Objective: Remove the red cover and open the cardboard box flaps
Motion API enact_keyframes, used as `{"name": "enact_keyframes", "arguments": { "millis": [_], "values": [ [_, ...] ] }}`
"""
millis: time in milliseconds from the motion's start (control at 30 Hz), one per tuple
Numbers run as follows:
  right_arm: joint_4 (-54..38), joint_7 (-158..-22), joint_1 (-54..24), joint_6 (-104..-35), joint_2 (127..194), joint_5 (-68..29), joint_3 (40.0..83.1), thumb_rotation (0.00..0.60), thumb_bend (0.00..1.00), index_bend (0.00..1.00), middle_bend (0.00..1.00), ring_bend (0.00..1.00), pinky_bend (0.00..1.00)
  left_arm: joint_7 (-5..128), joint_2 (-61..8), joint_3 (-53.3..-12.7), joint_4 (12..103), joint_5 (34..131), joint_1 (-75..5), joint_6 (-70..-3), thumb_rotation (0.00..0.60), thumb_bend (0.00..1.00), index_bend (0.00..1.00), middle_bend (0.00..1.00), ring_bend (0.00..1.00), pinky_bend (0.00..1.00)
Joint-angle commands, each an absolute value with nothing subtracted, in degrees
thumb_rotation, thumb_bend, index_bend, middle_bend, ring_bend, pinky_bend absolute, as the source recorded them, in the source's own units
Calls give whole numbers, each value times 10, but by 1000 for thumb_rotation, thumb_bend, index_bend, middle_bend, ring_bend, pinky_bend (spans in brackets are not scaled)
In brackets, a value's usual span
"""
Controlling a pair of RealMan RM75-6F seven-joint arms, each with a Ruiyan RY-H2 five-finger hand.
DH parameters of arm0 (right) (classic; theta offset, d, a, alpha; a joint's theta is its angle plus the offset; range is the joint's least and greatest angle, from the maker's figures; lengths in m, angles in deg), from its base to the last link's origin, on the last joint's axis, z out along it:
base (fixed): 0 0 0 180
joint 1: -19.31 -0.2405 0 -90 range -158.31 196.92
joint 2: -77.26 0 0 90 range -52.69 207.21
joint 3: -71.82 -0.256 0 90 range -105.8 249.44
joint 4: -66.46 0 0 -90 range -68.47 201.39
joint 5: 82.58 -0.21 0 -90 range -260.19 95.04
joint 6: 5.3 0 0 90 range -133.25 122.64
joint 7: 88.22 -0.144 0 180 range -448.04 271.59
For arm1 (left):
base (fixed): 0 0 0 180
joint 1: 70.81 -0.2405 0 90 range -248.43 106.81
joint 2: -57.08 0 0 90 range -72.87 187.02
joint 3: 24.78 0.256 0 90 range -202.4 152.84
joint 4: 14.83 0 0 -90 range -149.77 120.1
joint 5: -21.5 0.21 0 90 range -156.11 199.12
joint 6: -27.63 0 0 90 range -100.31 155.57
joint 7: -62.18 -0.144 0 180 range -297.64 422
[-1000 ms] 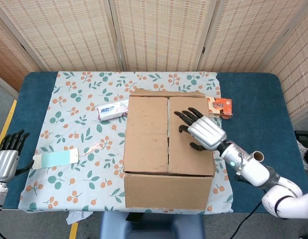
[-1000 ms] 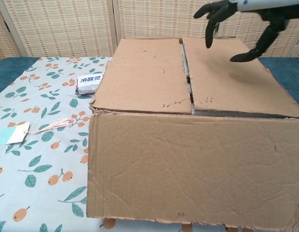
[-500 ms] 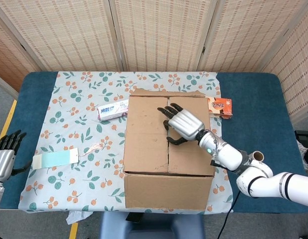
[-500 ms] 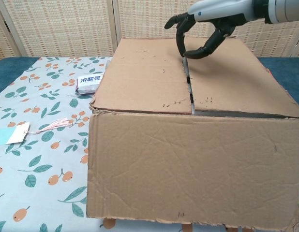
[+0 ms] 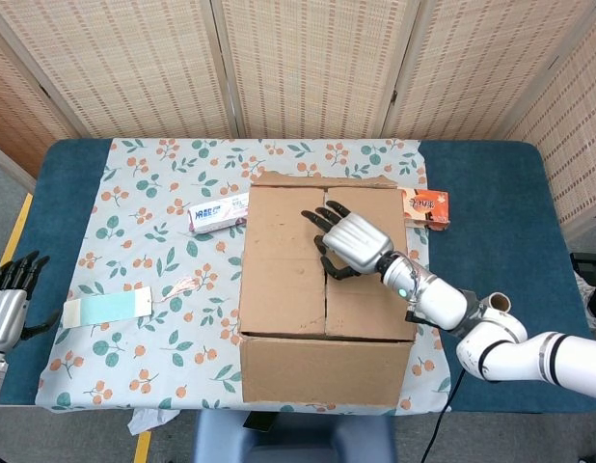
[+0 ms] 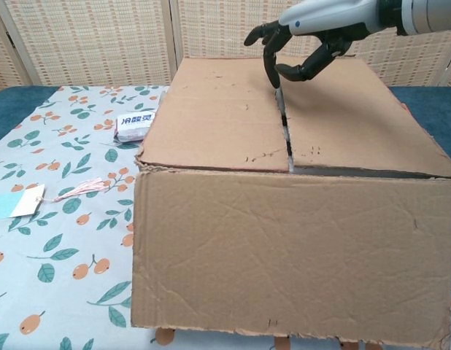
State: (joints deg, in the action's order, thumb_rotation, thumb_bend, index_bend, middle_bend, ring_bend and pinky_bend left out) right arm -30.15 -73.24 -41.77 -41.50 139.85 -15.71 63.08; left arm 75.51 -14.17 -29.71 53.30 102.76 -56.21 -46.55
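Nearest me, my left hand (image 5: 9,307) idles off the near-left edge of the table (image 5: 491,183), fingers loosely apart, holding nothing, well apart from the work. Between it and the box lies a pale blue card (image 5: 105,310) on the floral cloth (image 5: 153,193).

The cardboard box (image 5: 325,289) sits on the right part of the cloth, both top flaps down and flat, meeting at a seam (image 6: 285,124) that runs near to far — that long axis is what my next move turns on. I see no red cover on the box from either camera, so I judge the flaps are the step in hand.

My right hand (image 5: 351,243) is over the far half of that seam, reaching in from the right, fingers (image 6: 269,55) curled and spread with nothing in them, tips pointing down at the slit — touching or just above, I cannot tell. It is clearly the nearer hand; the right flap's free edge lies directly beneath it.

Beyond, a white packet (image 5: 219,212) lies just left of the box, an orange packet (image 5: 425,206) at its far-right corner.
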Motion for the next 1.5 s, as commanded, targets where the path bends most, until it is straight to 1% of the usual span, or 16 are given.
{"name": "enact_keyframes", "arguments": {
  "millis": [33, 433, 833, 967, 1067, 1267, 1500],
  "values": [
    [-294, -726, -423, -412, 1406, -158, 632, 286, 688, 413, 0, 0, 0, 757, -141, -298, 533, 1027, -562, -466, 600, 363, 0, 41, 0, 0],
    [-264, -713, -448, -388, 1430, -183, 634, 283, 688, 418, 0, 0, 0, 776, -138, -300, 526, 1025, -563, -463, 600, 364, 0, 41, 0, 0],
    [-269, -680, -457, -387, 1418, -221, 654, 283, 696, 526, 19, 0, 0, 787, -138, -300, 521, 1027, -563, -463, 600, 366, 0, 40, 0, 0],
    [-274, -680, -453, -395, 1410, -222, 657, 284, 702, 577, 30, 0, 0, 787, -140, -303, 520, 1022, -562, -461, 600, 390, 0, 18, 0, 0],
    [-283, -683, -447, -406, 1401, -216, 656, 282, 705, 598, 37, 0, 0, 783, -142, -303, 520, 1023, -563, -463, 600, 396, 0, 9, 0, 0],
    [-309, -691, -430, -435, 1373, -203, 650, 283, 712, 601, 38, 0, 0, 778, -143, -302, 518, 1024, -563, -465, 600, 396, 0, 9, 0, 0],
    [-368, -703, -391, -491, 1309, -179, 642, 282, 723, 601, 38, 0, 0, 767, -148, -303, 513, 1026, -562, -470, 600, 396, 0, 9, 0, 0]
  ]
}}
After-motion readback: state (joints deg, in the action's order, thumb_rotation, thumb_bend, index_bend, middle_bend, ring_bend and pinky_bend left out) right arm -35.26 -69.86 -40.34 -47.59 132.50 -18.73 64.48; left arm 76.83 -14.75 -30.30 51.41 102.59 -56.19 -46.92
